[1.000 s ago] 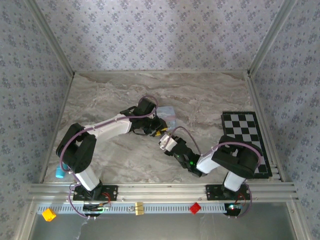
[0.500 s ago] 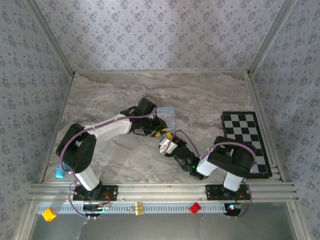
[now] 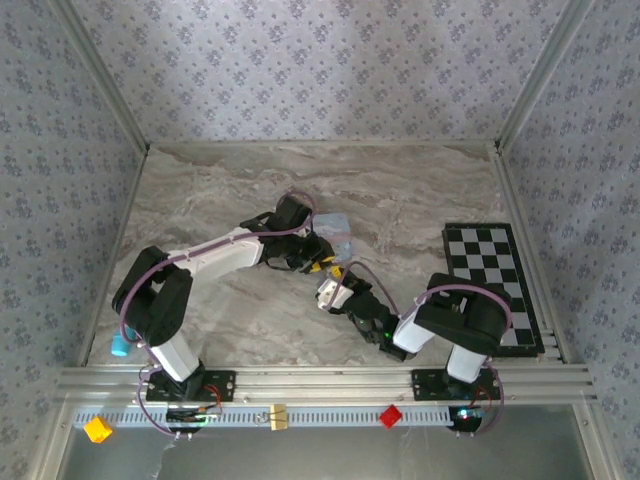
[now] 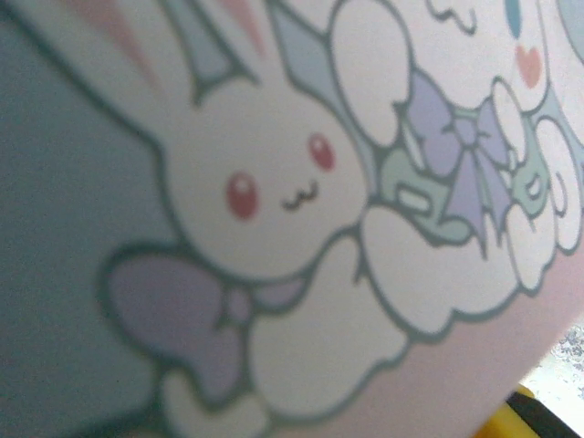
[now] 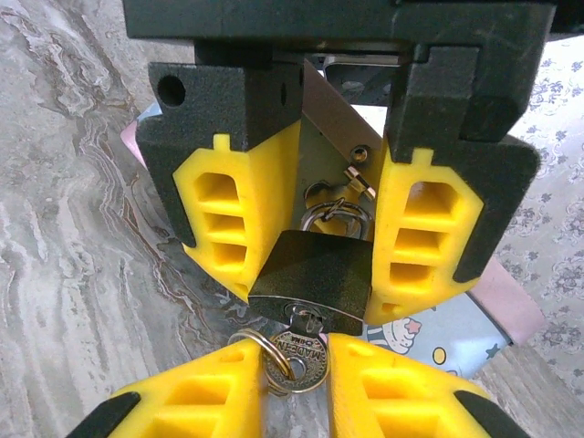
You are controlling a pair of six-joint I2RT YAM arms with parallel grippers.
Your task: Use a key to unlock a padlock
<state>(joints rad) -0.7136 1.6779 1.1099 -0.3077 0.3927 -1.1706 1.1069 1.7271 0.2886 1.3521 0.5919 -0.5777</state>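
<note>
A: Now, checking the left gripper (image 5: 319, 294) first. Clenching on anything?

B: Clamping the padlock (image 5: 310, 266) by its two sides, yellow fingers (image 5: 239, 214) pressing in from left and right. Grasping it plainly, going by the right wrist view.

A: And sitting where, that padlock?

B: Being held near the middle of the marble table (image 3: 220, 190), just beside the light-blue tin (image 5: 429, 342). Pointing the shackle (image 5: 334, 217) away from the right wrist camera and the keyhole end toward it. Looping that shackle close against a small metal fitting behind it; hard telling whether threading through.

A: Doing what on the right?

B: Surrounding the head of the key (image 5: 297, 363) with the pads (image 5: 196, 397) of the right gripper (image 5: 297, 356). Not grasping it yet, with the blade sitting in the keyhole and a key ring (image 5: 251, 334) hanging from the head, touching the left-hand pad.

A: Seeing anything from the left wrist?

B: Staring at the tin from very close: a blurred cartoon rabbit (image 4: 274, 201) wearing a purple bow, plus a sliver of yellow at the lower right corner.

A: And from above?

B: Reaching inward with both arms, meeting tip to tip beside the tin. Lying flat along the right edge, well apart from both grippers: a chessboard (image 3: 490, 275).
</note>
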